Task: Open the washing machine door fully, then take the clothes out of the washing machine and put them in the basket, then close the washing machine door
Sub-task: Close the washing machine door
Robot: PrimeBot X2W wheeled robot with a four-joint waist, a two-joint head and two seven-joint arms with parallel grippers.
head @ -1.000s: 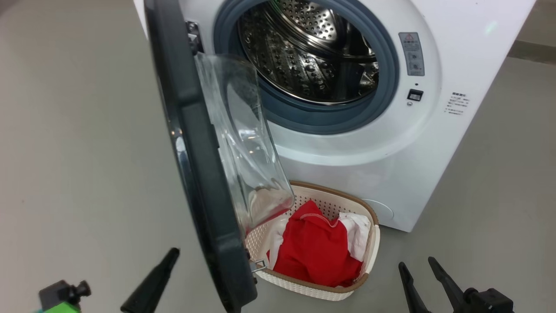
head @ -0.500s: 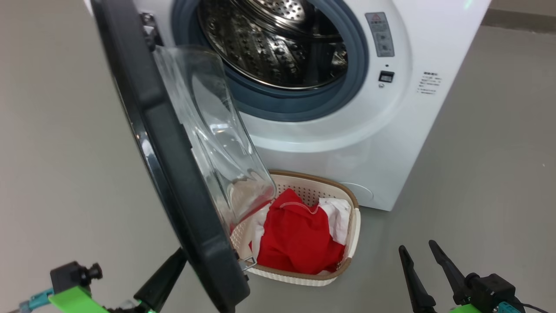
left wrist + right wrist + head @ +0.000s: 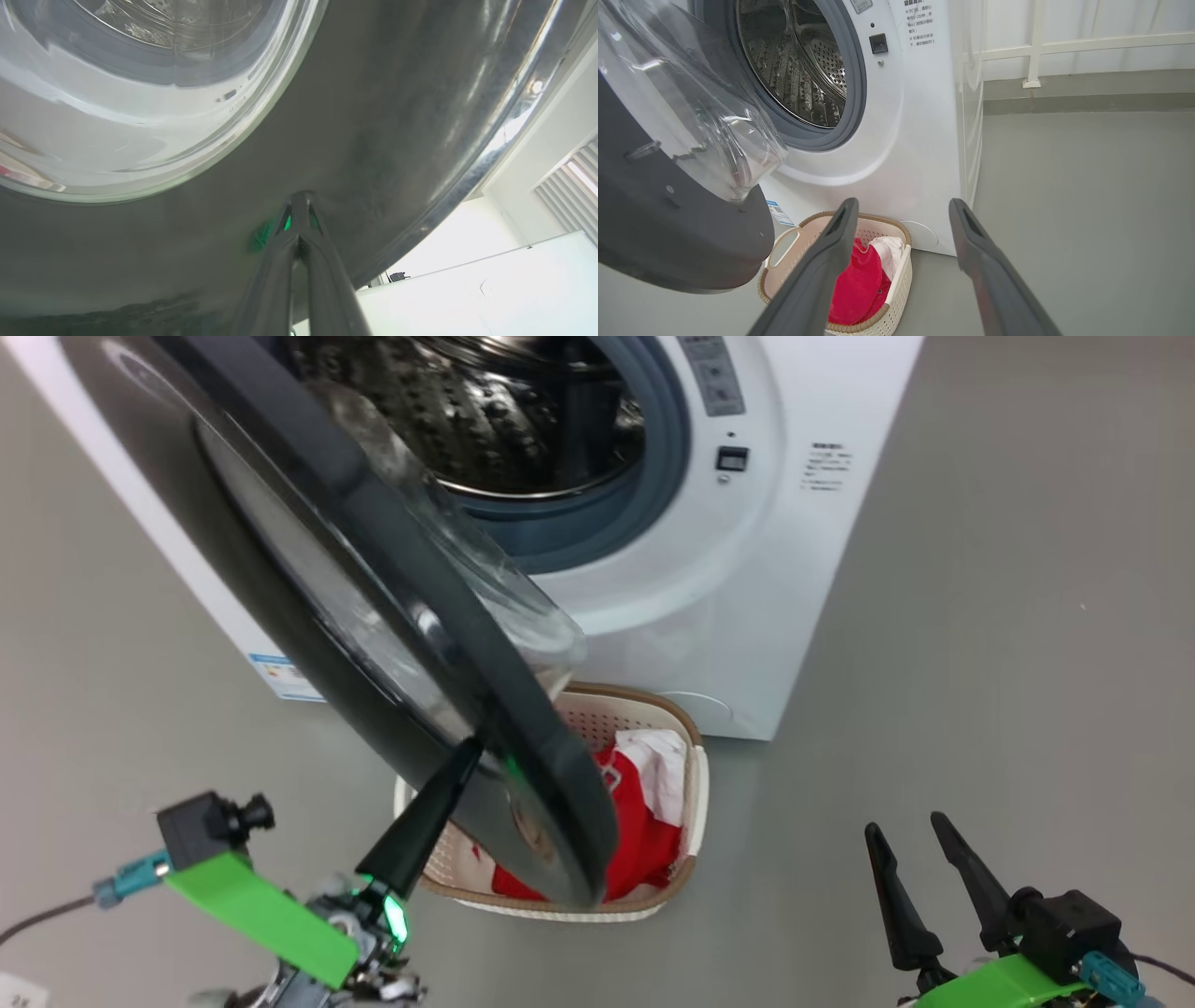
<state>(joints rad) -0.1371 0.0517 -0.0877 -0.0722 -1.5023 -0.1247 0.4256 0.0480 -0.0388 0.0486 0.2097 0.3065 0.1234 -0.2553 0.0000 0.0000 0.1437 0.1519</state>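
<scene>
Now the closed left end effector touches the washing machine door; right of it, the right end effector gapes empty.

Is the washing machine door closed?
No, the door stands swung out from the washing machine, with the drum open to view.
</scene>
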